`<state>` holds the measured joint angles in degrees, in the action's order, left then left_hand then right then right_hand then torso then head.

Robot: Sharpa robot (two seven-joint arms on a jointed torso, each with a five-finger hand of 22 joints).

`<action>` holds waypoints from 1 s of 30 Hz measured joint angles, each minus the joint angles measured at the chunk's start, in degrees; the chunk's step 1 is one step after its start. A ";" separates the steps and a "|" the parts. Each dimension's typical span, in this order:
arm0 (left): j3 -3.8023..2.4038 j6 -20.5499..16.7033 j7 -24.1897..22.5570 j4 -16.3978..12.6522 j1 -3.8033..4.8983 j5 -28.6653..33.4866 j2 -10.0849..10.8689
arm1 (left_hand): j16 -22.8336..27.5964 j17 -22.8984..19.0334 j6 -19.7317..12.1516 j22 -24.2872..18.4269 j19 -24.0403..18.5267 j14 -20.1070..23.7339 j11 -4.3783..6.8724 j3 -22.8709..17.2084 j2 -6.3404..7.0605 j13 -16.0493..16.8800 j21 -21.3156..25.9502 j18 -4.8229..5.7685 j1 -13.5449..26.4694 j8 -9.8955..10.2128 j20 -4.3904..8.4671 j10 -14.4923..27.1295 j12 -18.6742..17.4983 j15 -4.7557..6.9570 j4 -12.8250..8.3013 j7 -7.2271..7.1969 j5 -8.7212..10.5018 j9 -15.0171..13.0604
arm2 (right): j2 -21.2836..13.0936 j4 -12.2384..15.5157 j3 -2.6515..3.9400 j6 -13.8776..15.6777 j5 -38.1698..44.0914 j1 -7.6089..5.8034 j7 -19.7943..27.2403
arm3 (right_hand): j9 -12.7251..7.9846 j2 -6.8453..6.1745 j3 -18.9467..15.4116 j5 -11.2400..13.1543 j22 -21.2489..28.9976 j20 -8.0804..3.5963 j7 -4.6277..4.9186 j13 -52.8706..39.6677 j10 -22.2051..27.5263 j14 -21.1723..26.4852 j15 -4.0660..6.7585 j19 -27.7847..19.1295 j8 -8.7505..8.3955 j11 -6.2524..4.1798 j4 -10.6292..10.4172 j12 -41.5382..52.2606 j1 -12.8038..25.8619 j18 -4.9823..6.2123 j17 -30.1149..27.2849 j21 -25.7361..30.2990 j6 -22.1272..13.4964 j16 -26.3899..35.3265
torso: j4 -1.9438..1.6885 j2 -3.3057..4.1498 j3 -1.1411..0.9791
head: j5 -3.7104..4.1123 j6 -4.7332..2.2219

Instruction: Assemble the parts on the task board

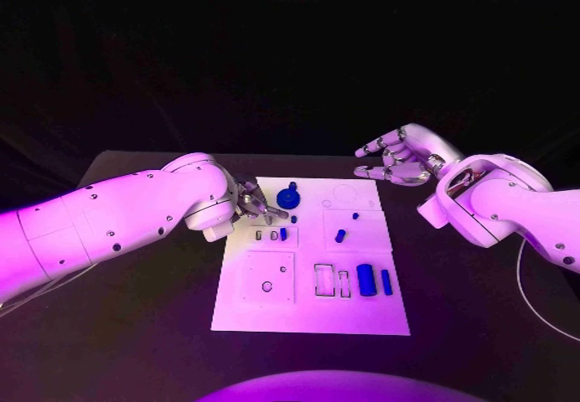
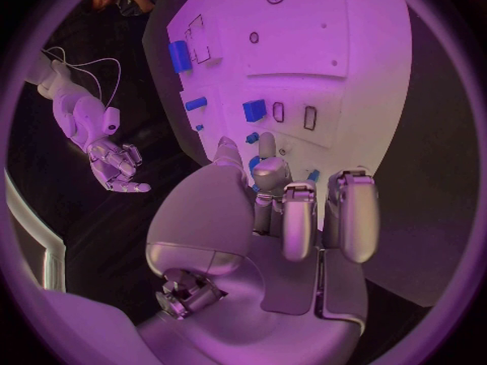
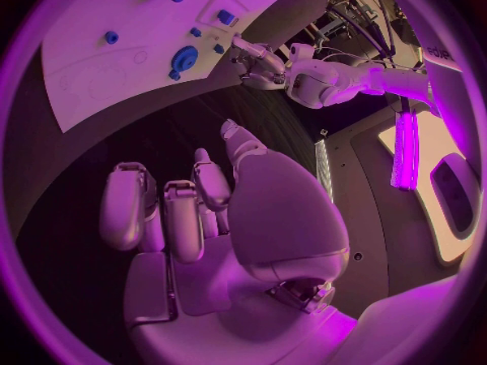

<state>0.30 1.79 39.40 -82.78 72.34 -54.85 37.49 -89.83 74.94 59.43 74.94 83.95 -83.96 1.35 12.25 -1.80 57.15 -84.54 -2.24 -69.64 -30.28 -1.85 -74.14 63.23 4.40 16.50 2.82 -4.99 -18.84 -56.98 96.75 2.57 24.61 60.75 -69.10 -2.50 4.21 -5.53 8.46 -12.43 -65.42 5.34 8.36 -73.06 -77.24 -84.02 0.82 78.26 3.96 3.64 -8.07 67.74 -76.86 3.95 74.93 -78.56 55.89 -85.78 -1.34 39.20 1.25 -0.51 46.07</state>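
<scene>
On the black table point(image 1: 145, 335) we see the white task board point(image 1: 309, 314) as our landmark. Our left hand point(image 1: 251, 206) hovers over the board's far left part, fingers curled in; whether it pinches anything we cannot tell. Just beside it on the board sits a round blue part point(image 1: 289, 198). Near the board's right edge lie a thick blue cylinder point(image 1: 366, 279) and a thin blue peg point(image 1: 387, 281). Our right hand point(image 1: 399, 157) hangs beyond the board's far right corner, fingers apart, holding nothing.
</scene>
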 measured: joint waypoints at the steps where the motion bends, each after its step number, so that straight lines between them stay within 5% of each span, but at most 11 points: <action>1: 0.01 0.25 0.06 0.25 0.05 -0.07 -0.29 | 0.00 0.00 -0.10 0.00 0.00 0.00 0.00 0.10 0.00 0.08 0.00 0.00 0.00 0.00 0.00 0.00 0.24 0.00 0.10 -0.10 0.00 -0.11 | 0.01 -0.05 -0.01 -0.04 0.00 0.01 -0.06 | 0.00 0.00 0.00 0.00 0.00 0.00 0.00 0.00 0.00 0.00 0.00 0.00 0.00 0.00 0.00 0.00 0.00 0.00 0.00 0.00 0.00 0.00 | 0.00 0.01 0.02 | 0.02 0.05; 15: 0.23 4.39 0.41 4.04 0.49 -0.68 -4.22 | 0.00 -0.01 -0.61 -0.01 -0.01 0.00 0.00 0.47 -0.23 1.59 -1.02 -0.01 0.23 -1.32 0.00 -0.81 1.34 0.00 0.16 -0.20 0.21 -1.62 | 0.34 -0.53 -0.21 -0.71 0.02 0.13 -0.62 | -0.01 0.00 0.00 0.00 0.08 0.00 0.00 0.00 0.00 0.00 0.00 0.00 0.00 0.00 0.00 0.00 0.00 0.00 -0.01 0.00 0.00 0.00 | 0.00 0.00 -0.01 | 0.14 0.66; 30: 0.31 7.79 0.52 5.93 0.55 -1.38 -5.53 | 0.00 -0.02 -0.81 -0.02 0.20 -0.21 0.18 0.63 -0.23 2.28 -1.28 -0.01 0.23 -2.09 0.20 -1.00 1.84 0.20 0.00 -0.39 0.21 -2.57 | 0.50 -0.64 -0.26 -1.19 0.05 0.16 -0.89 | 0.04 0.00 -0.16 0.00 0.17 0.00 0.21 0.05 0.00 0.00 0.00 0.00 0.00 0.00 -0.16 -0.22 0.00 0.00 -0.02 0.00 0.22 0.00 | -0.06 -0.04 -0.04 | 0.23 1.10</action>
<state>0.61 9.57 39.92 -76.85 72.89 -56.23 31.96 -89.83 74.91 58.62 74.93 84.15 -84.17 1.53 12.88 -2.03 59.44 -85.82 -2.25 -69.41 -32.36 -1.65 -75.14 65.07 4.60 16.51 2.44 -4.78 -21.41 -56.48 96.11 2.31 23.42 60.80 -68.94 -3.38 4.24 -5.53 8.30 -12.42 -65.25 5.34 8.57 -73.01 -77.24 -84.02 0.82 78.26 3.96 3.64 -8.23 67.51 -76.86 3.95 74.91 -78.56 56.11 -85.78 -1.40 39.17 1.20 -0.28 47.17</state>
